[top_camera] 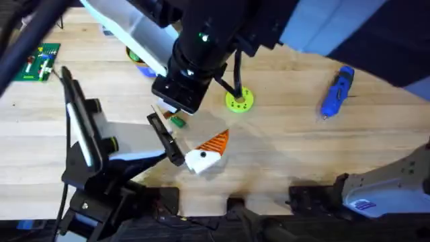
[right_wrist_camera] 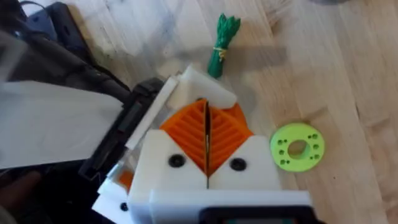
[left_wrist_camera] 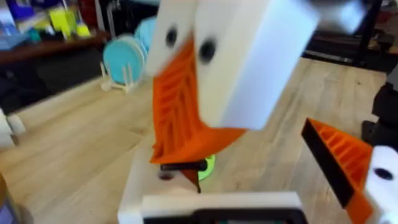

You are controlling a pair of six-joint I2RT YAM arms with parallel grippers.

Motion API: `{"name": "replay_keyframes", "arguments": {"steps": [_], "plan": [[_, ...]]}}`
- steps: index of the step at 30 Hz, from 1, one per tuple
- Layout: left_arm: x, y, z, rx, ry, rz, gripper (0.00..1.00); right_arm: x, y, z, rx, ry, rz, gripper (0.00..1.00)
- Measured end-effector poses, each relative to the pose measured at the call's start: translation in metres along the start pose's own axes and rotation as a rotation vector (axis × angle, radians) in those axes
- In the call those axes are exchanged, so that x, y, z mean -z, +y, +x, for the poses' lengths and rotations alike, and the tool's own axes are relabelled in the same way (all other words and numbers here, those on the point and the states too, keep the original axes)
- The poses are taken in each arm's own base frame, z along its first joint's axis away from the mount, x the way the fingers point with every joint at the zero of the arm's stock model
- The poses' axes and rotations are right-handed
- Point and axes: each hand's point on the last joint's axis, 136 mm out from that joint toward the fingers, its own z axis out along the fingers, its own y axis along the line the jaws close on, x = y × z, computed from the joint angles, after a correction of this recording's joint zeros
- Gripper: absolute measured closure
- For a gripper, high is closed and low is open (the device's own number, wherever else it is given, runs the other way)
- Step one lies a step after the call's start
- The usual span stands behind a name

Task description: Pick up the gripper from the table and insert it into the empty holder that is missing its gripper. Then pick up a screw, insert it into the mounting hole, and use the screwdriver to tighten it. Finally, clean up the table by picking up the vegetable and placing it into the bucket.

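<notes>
My right gripper [right_wrist_camera: 207,140] had its orange ribbed pads pressed together, hovering over the wooden table [top_camera: 282,148] beside the lime-green disc with holes [right_wrist_camera: 297,147]. My left gripper [left_wrist_camera: 261,149] stood spread. The small green toy vegetable [right_wrist_camera: 222,45] lay on the wood nearby; the blue pen-shaped screwdriver [top_camera: 336,91] lay well apart.
</notes>
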Motion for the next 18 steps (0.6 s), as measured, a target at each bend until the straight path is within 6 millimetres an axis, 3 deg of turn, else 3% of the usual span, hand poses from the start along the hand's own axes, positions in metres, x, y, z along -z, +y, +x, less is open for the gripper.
{"name": "replay_keyframes", "arguments": {"steps": [18], "plan": [[0.0001, 0.0043, -0.0033, -0.020, -0.012, -0.026, 0.008, -0.0010, -0.0028, -0.0046, -0.004, -0.018, 0.011, 0.996]]}}
